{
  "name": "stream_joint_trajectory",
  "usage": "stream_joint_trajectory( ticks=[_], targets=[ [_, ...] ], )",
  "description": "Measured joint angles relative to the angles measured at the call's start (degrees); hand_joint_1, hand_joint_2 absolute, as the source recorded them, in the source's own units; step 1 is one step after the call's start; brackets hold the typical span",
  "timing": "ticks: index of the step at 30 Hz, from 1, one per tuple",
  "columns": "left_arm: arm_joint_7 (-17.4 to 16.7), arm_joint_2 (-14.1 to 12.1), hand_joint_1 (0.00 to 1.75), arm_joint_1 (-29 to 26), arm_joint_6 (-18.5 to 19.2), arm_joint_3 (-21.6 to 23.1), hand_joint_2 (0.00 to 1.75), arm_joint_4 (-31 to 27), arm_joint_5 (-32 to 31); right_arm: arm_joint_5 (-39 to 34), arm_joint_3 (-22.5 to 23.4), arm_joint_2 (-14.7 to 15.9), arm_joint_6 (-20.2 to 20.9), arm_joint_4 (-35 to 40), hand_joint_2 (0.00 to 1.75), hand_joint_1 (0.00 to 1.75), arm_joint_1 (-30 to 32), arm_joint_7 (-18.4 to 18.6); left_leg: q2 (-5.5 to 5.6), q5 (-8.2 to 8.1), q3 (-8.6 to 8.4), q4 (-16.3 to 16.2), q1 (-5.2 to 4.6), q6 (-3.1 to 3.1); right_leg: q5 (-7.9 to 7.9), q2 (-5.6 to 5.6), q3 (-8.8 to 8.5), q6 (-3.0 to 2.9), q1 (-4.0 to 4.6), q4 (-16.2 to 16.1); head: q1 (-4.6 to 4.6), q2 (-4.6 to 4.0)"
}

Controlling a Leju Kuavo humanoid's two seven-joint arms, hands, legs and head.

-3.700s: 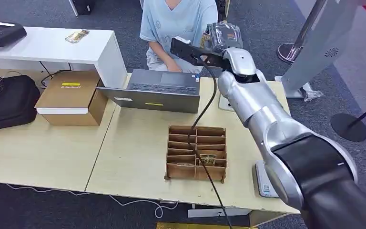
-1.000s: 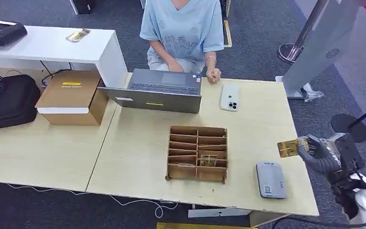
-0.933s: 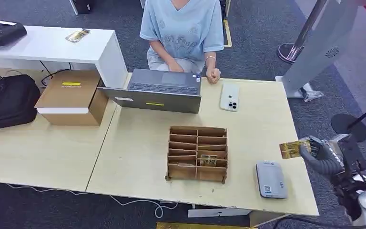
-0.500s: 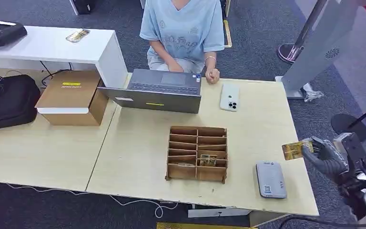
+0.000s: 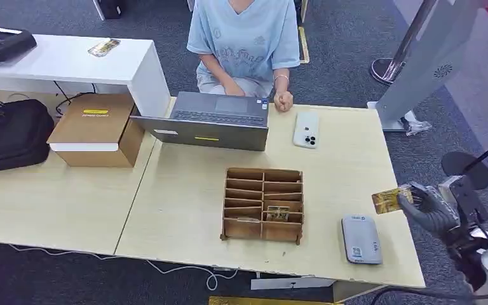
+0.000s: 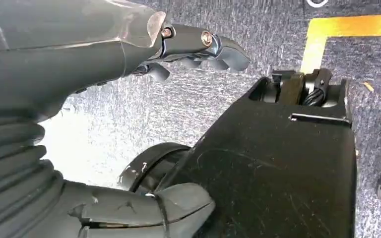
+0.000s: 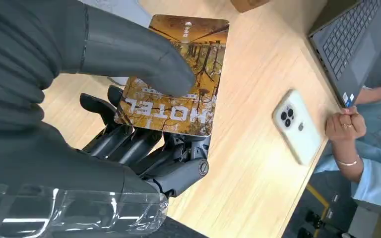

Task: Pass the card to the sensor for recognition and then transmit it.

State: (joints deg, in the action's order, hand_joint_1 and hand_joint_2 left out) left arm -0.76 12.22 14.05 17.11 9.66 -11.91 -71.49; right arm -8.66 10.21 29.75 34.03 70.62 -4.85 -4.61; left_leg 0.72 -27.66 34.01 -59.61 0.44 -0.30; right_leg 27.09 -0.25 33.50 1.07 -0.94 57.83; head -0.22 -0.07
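Card (image 5: 390, 199): an orange-brown hotel card, being held in the air off the table's right edge, just beyond the far right corner of the sensor and raised above it, not touching it.
Right hand (image 5: 431, 211): gripping the card, its thumb (image 7: 129, 52) pressing on the printed face and its darker fingers (image 7: 129, 144) closing underneath; hovering to the right of the sensor, past the table edge.
Left hand (image 6: 129, 114): hanging beside the robot's body over grey carpet, holding nothing, with thumb and fingers standing apart.
Sensor (image 5: 360, 239): a flat grey reader lying on the table (image 5: 178, 203) near its front right corner.
Cardboard organiser (image 5: 262, 204): a brown divided tray sitting just left of the sensor, with another card showing in one of its nearer compartments.
Phone (image 5: 306, 129): a white handset lying face down, well beyond the sensor toward the far edge.
Laptop (image 5: 211, 119): sitting open, far left of the sensor at the far edge.
Person (image 5: 244, 38): sitting behind the laptop, one hand resting on the table beside the phone.
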Motion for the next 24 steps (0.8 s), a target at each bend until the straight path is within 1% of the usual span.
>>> stream_joint_trajectory(
  ticks=[2,3,13,16,18,24],
  targets=[
    [-0.11,0.00,0.00,0.09,-0.02,0.00,1.75,0.00,-0.02,0.00,-0.18,0.00,-0.04,-0.02,1.75,1.75,0.00,0.00,0.00,0.00,0.00,0.00,0.00,0.00,0.00,0.00,0.00,0.00,0.00,0.00,0.00,0.00],
    [-0.11,0.00,0.00,0.10,-0.15,0.00,0.00,0.00,-0.02,0.00,-0.24,0.00,-0.09,-0.04,1.75,1.75,0.00,-0.02,0.00,0.00,0.00,0.00,0.00,0.00,0.00,0.00,0.00,0.00,0.00,0.00,0.00,0.00],
    [-0.46,0.00,0.00,-0.04,-1.20,0.00,0.00,0.00,-0.18,0.00,-0.33,0.00,-0.72,-0.07,1.75,1.75,0.30,-0.02,0.01,0.00,0.01,0.00,0.00,0.00,0.00,0.00,0.00,0.00,0.00,0.00,0.00,0.00],
    [-1.44,0.04,0.00,-0.08,-1.73,0.00,0.00,0.00,-0.35,0.11,-0.33,0.00,-1.07,-0.04,1.75,1.75,0.50,-0.02,0.01,0.00,0.01,0.00,0.00,0.00,0.00,0.00,0.00,0.00,0.00,0.00,0.00,0.00],
    [-1.53,0.07,0.00,-0.13,-2.10,0.04,0.00,0.00,-0.48,0.18,-0.33,0.00,-1.11,-0.04,1.75,1.75,0.71,0.00,0.01,0.00,0.01,0.00,0.00,0.00,0.00,0.00,0.00,0.00,0.00,0.00,0.00,0.00],
    [-1.64,0.07,0.00,-0.19,-2.19,0.15,0.00,0.00,-0.70,0.26,-0.33,0.00,-1.33,0.39,1.75,1.75,1.33,0.31,0.00,0.00,0.00,0.00,0.00,0.00,0.00,0.00,0.01,0.00,0.00,0.00,0.00,0.00]
  ],
)
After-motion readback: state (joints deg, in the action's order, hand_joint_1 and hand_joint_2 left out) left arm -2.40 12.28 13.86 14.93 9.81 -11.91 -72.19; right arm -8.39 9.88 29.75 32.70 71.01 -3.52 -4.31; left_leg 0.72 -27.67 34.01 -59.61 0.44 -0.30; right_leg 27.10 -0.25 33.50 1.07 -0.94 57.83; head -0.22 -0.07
